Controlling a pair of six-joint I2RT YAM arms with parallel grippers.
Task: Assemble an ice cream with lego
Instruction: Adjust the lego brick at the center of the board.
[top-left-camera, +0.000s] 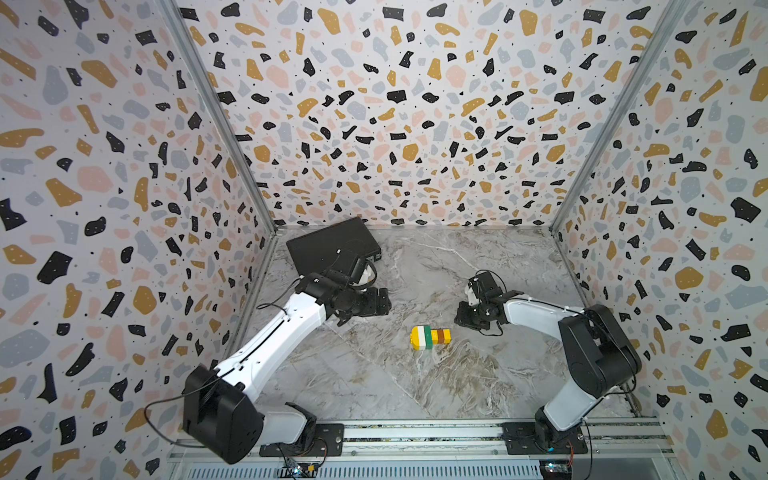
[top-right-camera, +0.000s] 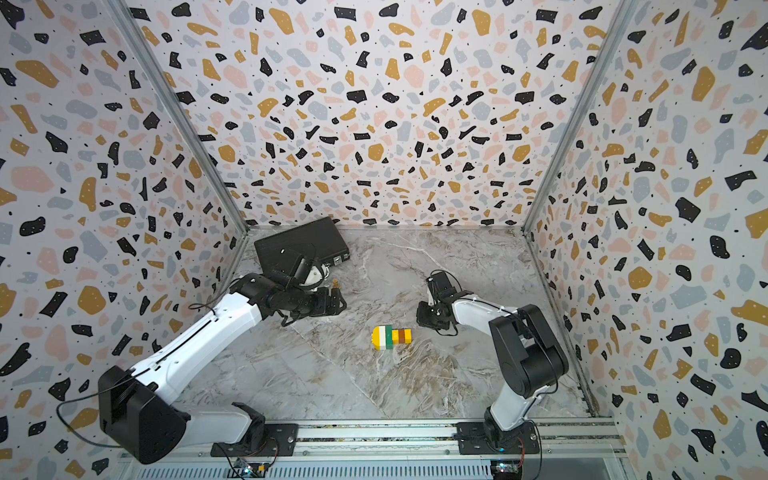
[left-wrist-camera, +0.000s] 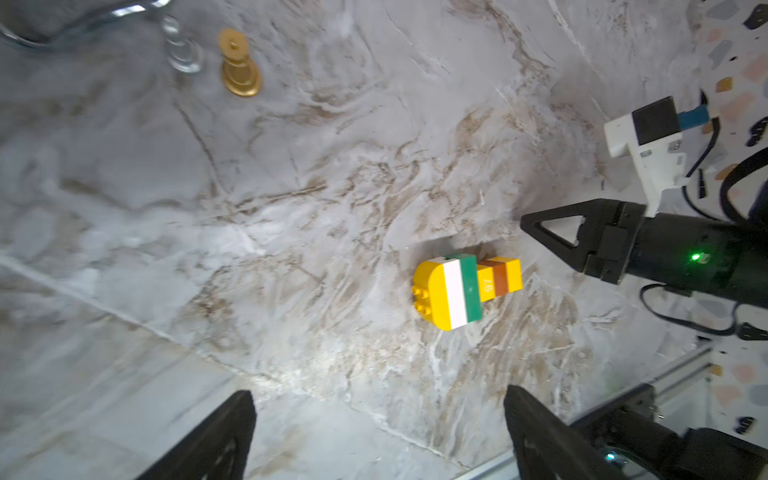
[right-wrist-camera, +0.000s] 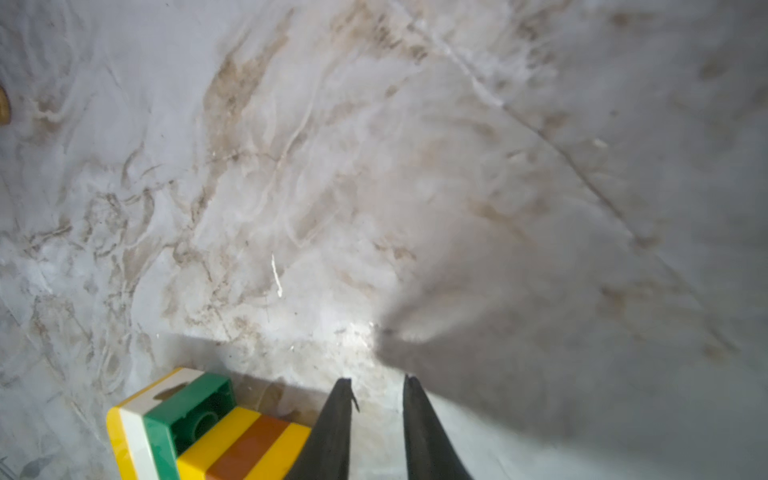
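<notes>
Ice cream (left-wrist-camera: 465, 291) stick print: left wrist view only

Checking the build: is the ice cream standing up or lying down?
Lying down. In both top views the ice cream rests lengthwise on the table, stick pointing sideways.
</notes>
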